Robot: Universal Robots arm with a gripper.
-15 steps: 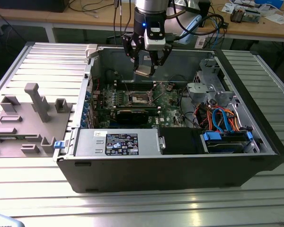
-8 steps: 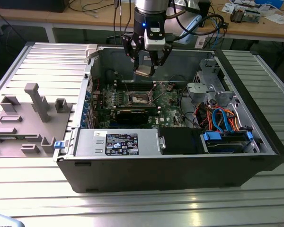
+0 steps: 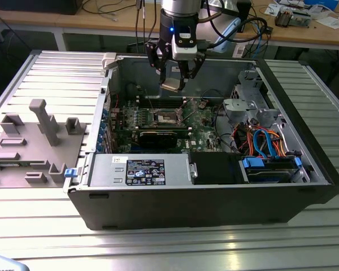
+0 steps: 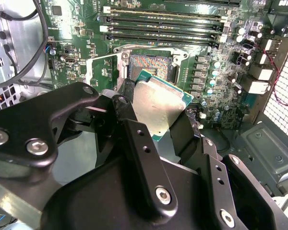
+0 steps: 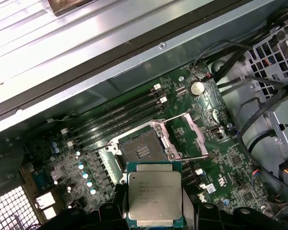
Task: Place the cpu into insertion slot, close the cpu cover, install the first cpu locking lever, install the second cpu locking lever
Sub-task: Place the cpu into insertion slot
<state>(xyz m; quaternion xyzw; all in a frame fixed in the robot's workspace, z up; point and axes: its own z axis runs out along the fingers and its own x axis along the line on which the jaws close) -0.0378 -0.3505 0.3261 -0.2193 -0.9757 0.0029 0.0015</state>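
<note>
Claw (image 3: pixel 174 81) and chip (image 5: pixel 155 199) hang together over the open computer case (image 3: pixel 214 203). The black fingers are clamped on two opposite edges of the chip, which I take to be so that the contacts underneath go untouched. The silver top faces up and the chip looks close to level, as it would need to be to drop squarely into place. It is in the air, clear of the green board (image 5: pixel 221 163), near the socket (image 5: pixel 141 151) but apart from it. In the first wrist view it sits just to one side of the opening, not squarely over it. The socket is bare, its dark square of contacts showing inside the metal rim. The cover (image 5: pixel 196 135) is swung up off the socket and stands beside it, which leaves the way down open. The long memory slots (image 5: pixel 120 115) run alongside the socket, towards the case wall. By my reckoning the first step is under way, with nothing seated yet
</note>
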